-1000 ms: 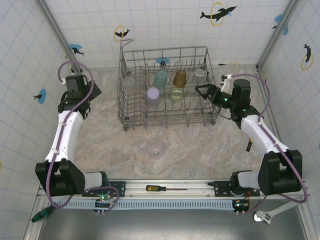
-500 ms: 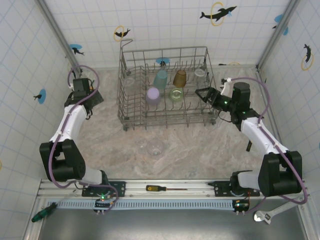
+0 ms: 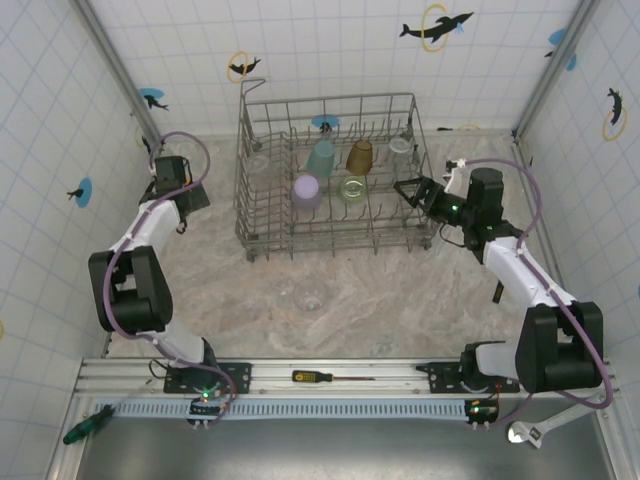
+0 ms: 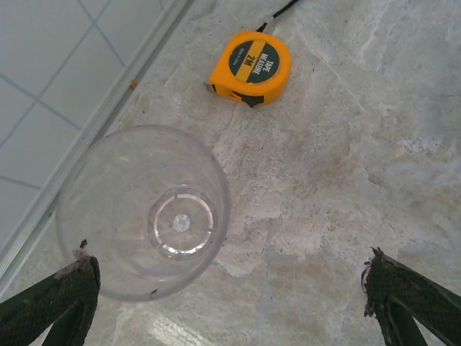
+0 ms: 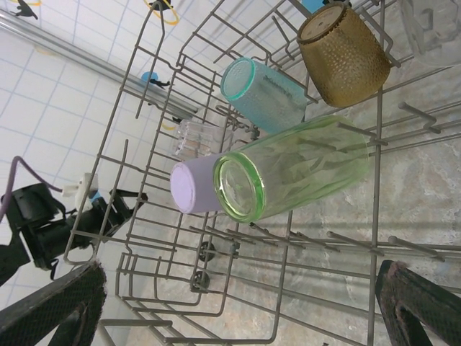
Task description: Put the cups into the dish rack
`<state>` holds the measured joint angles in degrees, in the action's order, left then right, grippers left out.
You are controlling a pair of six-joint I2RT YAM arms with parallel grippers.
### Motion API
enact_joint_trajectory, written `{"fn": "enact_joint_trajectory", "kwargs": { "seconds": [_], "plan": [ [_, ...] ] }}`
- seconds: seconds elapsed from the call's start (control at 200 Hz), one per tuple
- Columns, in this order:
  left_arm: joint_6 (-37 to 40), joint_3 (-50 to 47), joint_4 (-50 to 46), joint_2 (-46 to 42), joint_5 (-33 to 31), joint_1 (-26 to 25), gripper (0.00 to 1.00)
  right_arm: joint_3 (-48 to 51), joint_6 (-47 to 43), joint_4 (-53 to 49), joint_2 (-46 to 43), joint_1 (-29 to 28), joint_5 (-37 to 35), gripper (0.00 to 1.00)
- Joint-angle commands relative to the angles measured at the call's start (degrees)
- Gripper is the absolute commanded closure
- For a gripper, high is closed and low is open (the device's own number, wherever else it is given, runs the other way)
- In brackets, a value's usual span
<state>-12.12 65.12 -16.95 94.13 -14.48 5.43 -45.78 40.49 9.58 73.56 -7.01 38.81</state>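
The marbled, stone-look bench (image 3: 400, 290) carries everything I'm watching, and the grey wire dish rack (image 3: 340, 240) with its rows of upright tines sits at its far middle. My right end effector (image 5: 241, 274) hangs at the rack's right side with its mesh-textured fingers spread wide and nothing between them. My left end effector (image 4: 229, 263) is spread just as wide over the bench's far-left corner. Inside the rack, a faceted pale green tumbler (image 5: 302, 169) sits apart to the right of the smooth opaque lavender cup (image 5: 193, 189), with a pebbled teal cup (image 5: 266, 90) and a pebbled amber cup (image 5: 344, 54) behind them. A round clear tumbler (image 4: 144, 209) stands on the bench just inside my left finger, not gripped. Another clear one (image 3: 309, 294) sits on the bench in front of the rack. A rounded orange tape measure (image 4: 250, 68) lies beyond the left-hand tumbler.
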Motion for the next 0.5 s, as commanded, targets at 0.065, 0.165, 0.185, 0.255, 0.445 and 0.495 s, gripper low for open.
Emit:
{"fn": "enact_joint_trajectory", "kwargs": {
  "seconds": [0.065, 0.165, 0.185, 0.255, 0.445, 0.495],
  "plan": [
    [1.9, 2.3, 3.0, 3.3, -2.5, 0.5, 0.03, 0.6, 0.2, 3.0, -0.3, 0.4, 1.2, 0.0],
    [1.8, 3.2, 3.4, 5.1, -3.2, 0.5, 0.07, 0.6, 0.4, 3.2, -0.3, 0.5, 1.0, 0.0],
    [1.6, 3.3, 3.4, 5.5, -3.3, 0.5, 0.07, 0.7, 0.4, 3.2, -0.3, 0.5, 1.0, 0.0],
    [1.2, 4.4, 2.9, 6.8, -4.1, 0.5, 0.11, 0.5, 0.5, 3.3, -0.3, 0.5, 1.0, 0.0],
    [-0.3, 4.8, 3.3, 8.4, -6.8, 0.5, 0.22, 0.1, 1.3, 3.9, -0.3, 0.5, 0.9, 0.0],
    [-0.4, 5.0, 3.4, 8.7, -6.7, 0.5, 0.26, 0.1, 1.3, 3.9, -0.3, 0.5, 0.8, 0.0]
  ]
}}
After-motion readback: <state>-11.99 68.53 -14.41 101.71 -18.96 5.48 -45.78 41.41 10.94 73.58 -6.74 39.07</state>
